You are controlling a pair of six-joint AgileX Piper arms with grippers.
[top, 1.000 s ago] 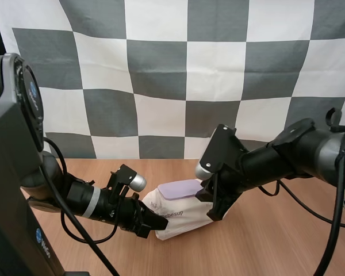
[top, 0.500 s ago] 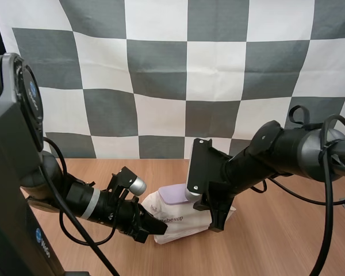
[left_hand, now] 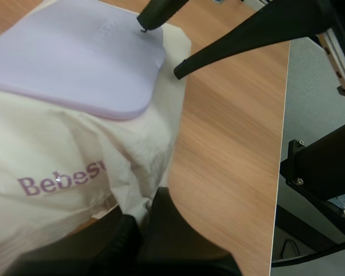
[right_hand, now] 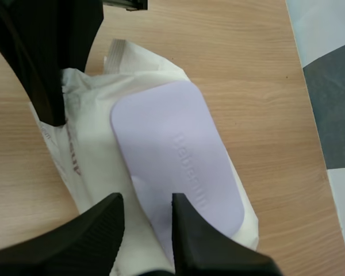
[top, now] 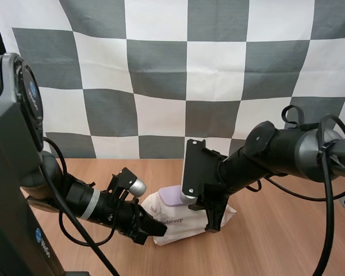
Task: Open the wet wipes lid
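1. Left hand point(top: 155, 226): closed on the wet wipes pack point(top: 175, 221), pinching the cream wrapper at the pack's nearest corner.
2. Wet wipes pack: rests on the table point(top: 276, 241) and runs from the left hand's fingertips to beneath the right hand. Its printed side faces the left hand.
3. Lid point(right_hand: 172, 149): lilac, lying closed against the top of the pack, with no edge raised. One rounded end sits under the right hand.
4. Right hand point(right_hand: 145, 200): fingers narrowly apart, holding nothing. The lid's edge lies in the gap between them; contact cannot be confirmed.
5. Clearance: bare table lies open beyond the right hand, out to the table's far edge.
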